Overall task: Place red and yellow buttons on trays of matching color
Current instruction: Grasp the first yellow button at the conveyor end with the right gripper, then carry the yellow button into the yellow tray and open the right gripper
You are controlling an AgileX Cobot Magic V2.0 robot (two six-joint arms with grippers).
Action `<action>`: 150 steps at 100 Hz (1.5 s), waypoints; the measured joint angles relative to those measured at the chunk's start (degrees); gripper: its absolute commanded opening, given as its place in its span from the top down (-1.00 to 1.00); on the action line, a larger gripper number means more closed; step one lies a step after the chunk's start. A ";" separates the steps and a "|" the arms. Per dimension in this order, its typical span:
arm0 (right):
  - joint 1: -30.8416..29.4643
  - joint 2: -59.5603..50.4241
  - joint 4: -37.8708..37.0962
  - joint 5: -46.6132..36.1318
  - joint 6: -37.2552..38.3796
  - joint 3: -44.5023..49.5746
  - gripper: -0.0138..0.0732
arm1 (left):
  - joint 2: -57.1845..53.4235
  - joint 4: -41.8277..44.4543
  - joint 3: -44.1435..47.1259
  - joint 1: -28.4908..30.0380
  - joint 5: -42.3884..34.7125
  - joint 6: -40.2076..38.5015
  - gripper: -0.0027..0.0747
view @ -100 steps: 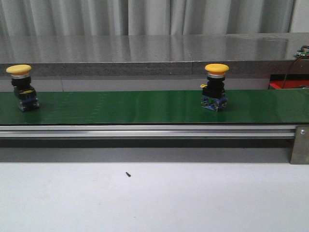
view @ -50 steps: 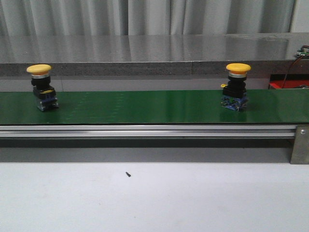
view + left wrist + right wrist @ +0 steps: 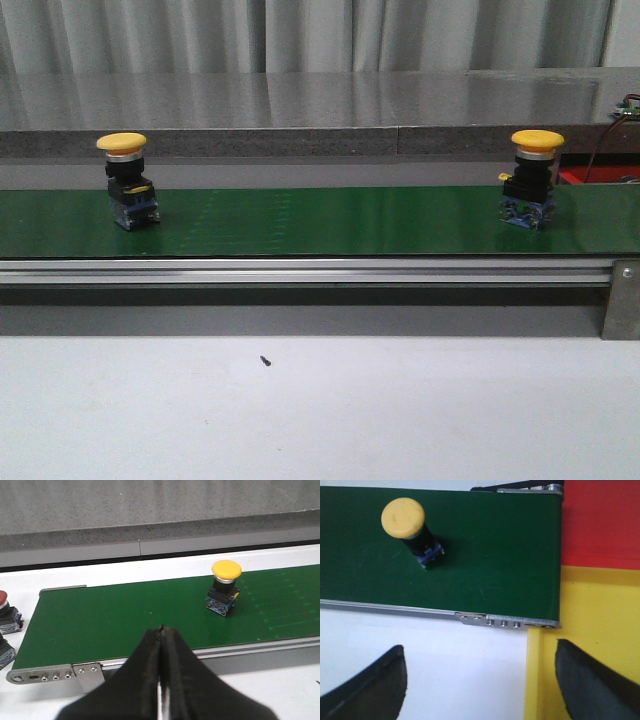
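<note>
Two yellow buttons ride the green belt (image 3: 320, 220): one at the left (image 3: 127, 182), one near the right end (image 3: 533, 180). The left wrist view shows the left yellow button (image 3: 224, 587) beyond my left gripper (image 3: 161, 629), which is shut on nothing over the belt's near rail. A red button (image 3: 5, 614) stands off the belt's end there. In the right wrist view the other yellow button (image 3: 408, 524) is on the belt, with the red tray (image 3: 600, 522) and yellow tray (image 3: 600, 610) past the belt's end. My right gripper (image 3: 480, 649) hangs open, straddling the yellow tray's edge.
A grey stone ledge (image 3: 320, 110) runs behind the belt, and an aluminium rail (image 3: 300, 270) runs along its front. White table (image 3: 320, 410) lies in front of the rail. A second button body (image 3: 4, 651) shows partly beside the red button.
Both yellow buttons have travelled to the right along the belt. Neither gripper appears in the earlier frames.
</note>
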 measured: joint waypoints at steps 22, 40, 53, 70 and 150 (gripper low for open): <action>0.00 8.65 4.07 0.48 -7.28 -6.07 -0.82 | 0.00 0.00 0.00 0.00 0.00 0.00 0.98; 0.00 17.17 7.29 0.51 -12.40 -11.40 -0.82 | 0.00 0.00 0.00 0.00 0.00 0.00 0.98; 0.00 22.42 7.38 0.51 -13.75 -14.76 -0.82 | 0.00 0.00 0.00 0.00 0.00 0.00 0.98; 0.00 28.88 7.38 0.40 -15.29 -19.25 -0.82 | 0.00 0.00 0.00 0.00 0.00 0.00 0.98; -0.25 32.50 5.16 8.59 -11.82 -23.11 0.20 | 0.00 0.00 0.00 0.00 0.00 0.00 0.98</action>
